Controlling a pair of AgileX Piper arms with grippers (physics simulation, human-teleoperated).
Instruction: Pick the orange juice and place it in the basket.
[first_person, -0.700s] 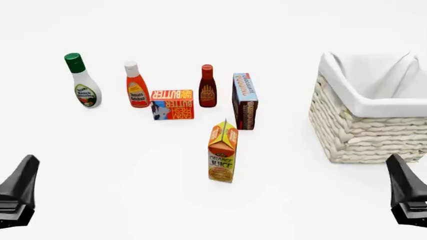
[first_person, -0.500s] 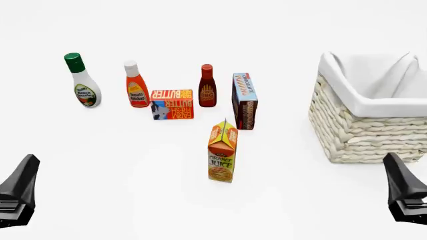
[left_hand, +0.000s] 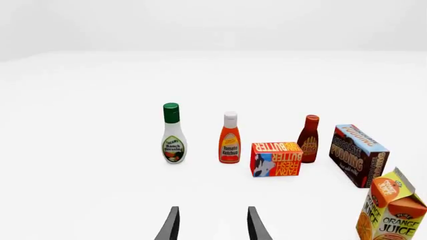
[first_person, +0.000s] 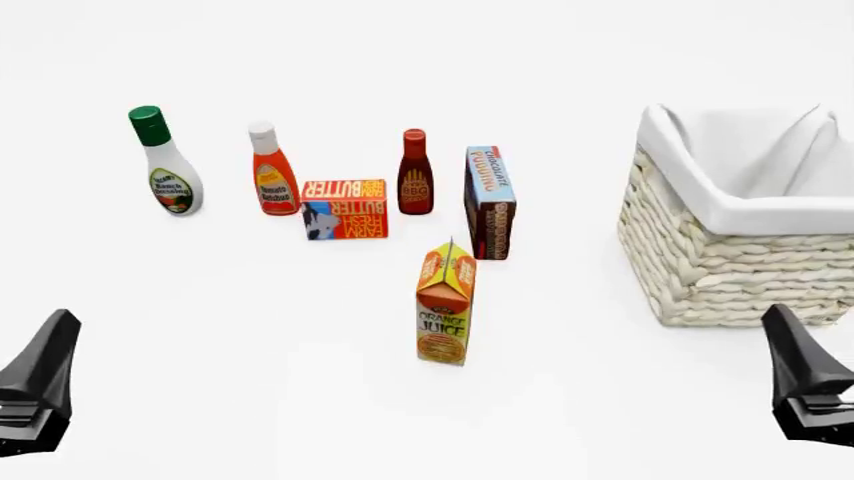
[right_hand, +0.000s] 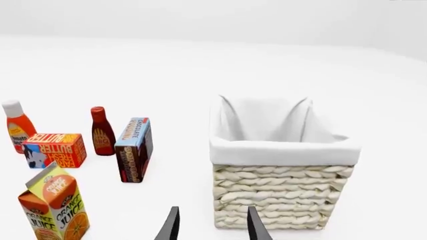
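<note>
Orange carton: the orange juice (first_person: 446, 304) is standing upright on the white table (first_person: 267, 300), nearest the arms of all the groceries, just in front of the chocolate pudding box (first_person: 490, 202).
Wicker: the basket (first_person: 731, 262) is sitting at the right, well apart from the carton, its white cloth lining (first_person: 747, 205) folding over the rim; nothing is showing inside it.
Back row: the ranch dressing bottle (first_person: 164, 174), the tomato ketchup bottle (first_person: 272, 168), the Farm Fresh butter box (first_person: 346, 208) and the dark red sauce bottle (first_person: 415, 172) are standing clear of the carton.
Right gripper: the right gripper (right_hand: 211, 223) is sitting near the basket's near corner with its fingers apart and nothing between them.
Left gripper: the left gripper (left_hand: 211, 223) is waiting at the near left, fingers likewise apart and bare.
Change: the right gripper is edging up and inward from where it stood half a second ago; the left one and every grocery are staying put.
Meaning: I am reading this as the very start of the reach, with the carton ungrasped and the whole carry to the basket remaining.
</note>
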